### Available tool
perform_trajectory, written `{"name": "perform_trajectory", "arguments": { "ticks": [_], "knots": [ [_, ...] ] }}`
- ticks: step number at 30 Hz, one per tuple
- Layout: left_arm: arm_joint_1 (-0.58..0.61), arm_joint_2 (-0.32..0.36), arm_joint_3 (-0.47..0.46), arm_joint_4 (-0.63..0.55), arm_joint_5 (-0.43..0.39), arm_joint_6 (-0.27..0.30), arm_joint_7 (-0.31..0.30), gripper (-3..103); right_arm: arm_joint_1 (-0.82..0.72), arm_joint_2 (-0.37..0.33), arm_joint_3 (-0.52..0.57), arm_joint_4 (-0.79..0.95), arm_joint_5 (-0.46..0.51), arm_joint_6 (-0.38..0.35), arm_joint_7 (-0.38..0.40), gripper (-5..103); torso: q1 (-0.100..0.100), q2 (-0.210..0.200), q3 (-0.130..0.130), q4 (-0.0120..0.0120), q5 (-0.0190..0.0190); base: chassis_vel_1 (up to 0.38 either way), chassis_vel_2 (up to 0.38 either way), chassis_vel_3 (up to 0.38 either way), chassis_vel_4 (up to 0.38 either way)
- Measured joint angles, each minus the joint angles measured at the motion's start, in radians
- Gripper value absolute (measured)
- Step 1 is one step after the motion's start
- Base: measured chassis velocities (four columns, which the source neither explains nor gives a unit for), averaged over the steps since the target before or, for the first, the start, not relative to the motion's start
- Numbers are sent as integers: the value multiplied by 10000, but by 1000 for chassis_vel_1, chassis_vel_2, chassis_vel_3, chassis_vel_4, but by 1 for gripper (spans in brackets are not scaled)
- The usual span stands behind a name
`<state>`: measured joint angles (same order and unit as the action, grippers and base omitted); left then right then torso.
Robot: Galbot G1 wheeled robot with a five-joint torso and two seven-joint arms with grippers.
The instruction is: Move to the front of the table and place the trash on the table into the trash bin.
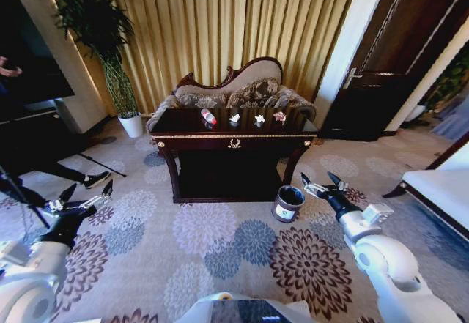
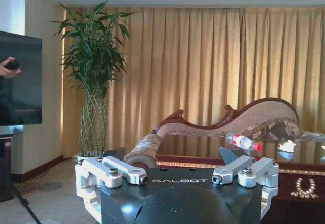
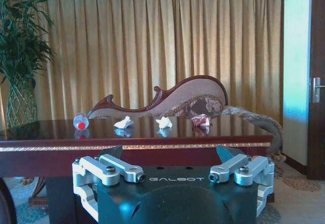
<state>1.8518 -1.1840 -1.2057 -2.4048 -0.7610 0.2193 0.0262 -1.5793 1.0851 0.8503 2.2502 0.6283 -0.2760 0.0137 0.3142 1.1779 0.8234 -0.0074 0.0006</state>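
Both claws, left [image 1: 88,193] and right [image 1: 323,182], hang wide and empty before the table [image 1: 233,141]; plastic bottle [image 1: 209,116] atop, trash bin [image 1: 288,203] alongside.

Dark mahogany table [image 1: 234,141] with gold trim; floral carpet [image 1: 220,250]; golden curtains [image 1: 234,23].

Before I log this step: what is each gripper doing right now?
Left gripper: open, holding nothing, raised above table height.
Right gripper: open, holding nothing, beside the trash bin.
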Motion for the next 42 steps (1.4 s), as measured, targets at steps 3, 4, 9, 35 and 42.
{"name": "perform_trajectory", "arguments": {
  "ticks": [3,4,9,35,42],
  "knots": [
    [1,-1,0,7,0,0,2,100,18,0,-17,-1,-2,0,-2,100,-1,0,-1,2,-6,-241,234,264,-230],
    [3,-4,0,11,0,0,4,100,34,0,-25,-2,-6,2,-2,100,0,1,-1,-1,-10,-267,234,225,-241],
    [27,-29,1,26,0,-6,23,100,50,0,-62,-17,-21,3,-7,100,0,2,0,-1,-8,-203,227,204,-216],
    [60,-95,10,22,6,-89,134,100,31,47,-134,-59,-69,11,-33,100,0,1,0,-1,-3,-222,220,223,-213],
    [105,-149,0,-41,1,-89,129,100,152,-25,-220,-176,-69,-6,-38,100,7,-3,2,-1,-5,-166,161,145,-140]
  ]
}}
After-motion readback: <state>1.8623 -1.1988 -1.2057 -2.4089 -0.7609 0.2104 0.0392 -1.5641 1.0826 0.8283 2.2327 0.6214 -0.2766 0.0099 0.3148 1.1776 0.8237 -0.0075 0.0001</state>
